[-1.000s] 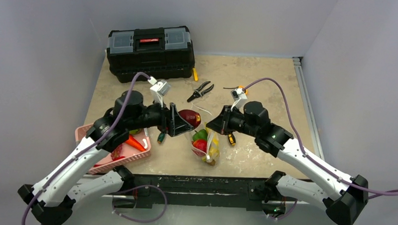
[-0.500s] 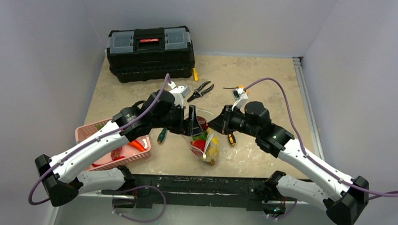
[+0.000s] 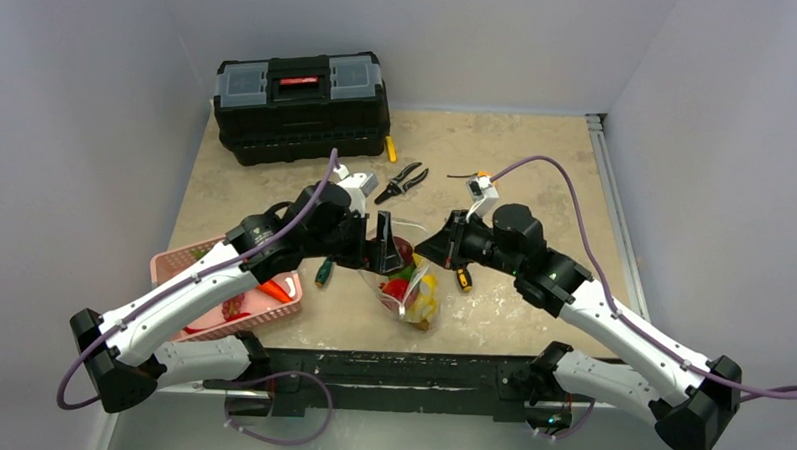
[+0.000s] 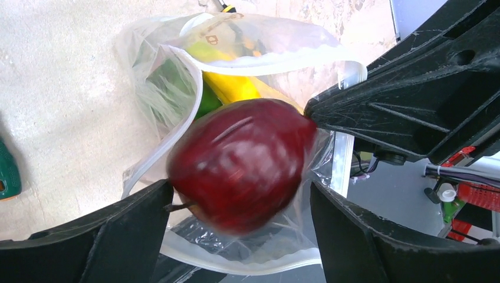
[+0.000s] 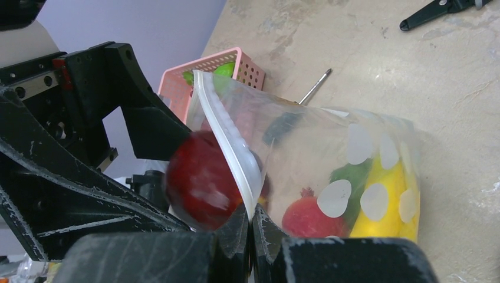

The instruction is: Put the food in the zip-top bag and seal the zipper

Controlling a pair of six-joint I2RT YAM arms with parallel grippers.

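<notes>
**Top view.** Just below centre, the zip-top bag lies on the table, with red, green and yellow food showing through it. The left gripper hangs at the bag's upper end with a red round fruit at its fingers. The right gripper reaches the same end from the right. At lower left, a pink basket holds an orange carrot.

**Left wrist.** The red round fruit fills the centre, between the two fingers at the bottom corners and over the bag's open mouth. The jaws stand wide. The fruit is blurred while the fingers are sharp, so I judge it loose and dropping, not clamped. A banana and a green pepper lie inside the bag at upper centre. The zipper runs down just right of the fruit.

**Right wrist.** At bottom centre the jaws are pinched tight on the zipper, holding one lip of the mouth up. The strip curves away toward the upper left. The red fruit sits at that lip, left of centre and partly behind the strip. The dotted bag stretches to the right with food inside.

The step in hand is loading, with this fruit going in. Next, the left gripper needs to lift clear of the mouth without dragging the plastic, then go to the basket for the carrot. The right pinch is what holds the mouth open, so sealing must wait until all the food is in.
</notes>
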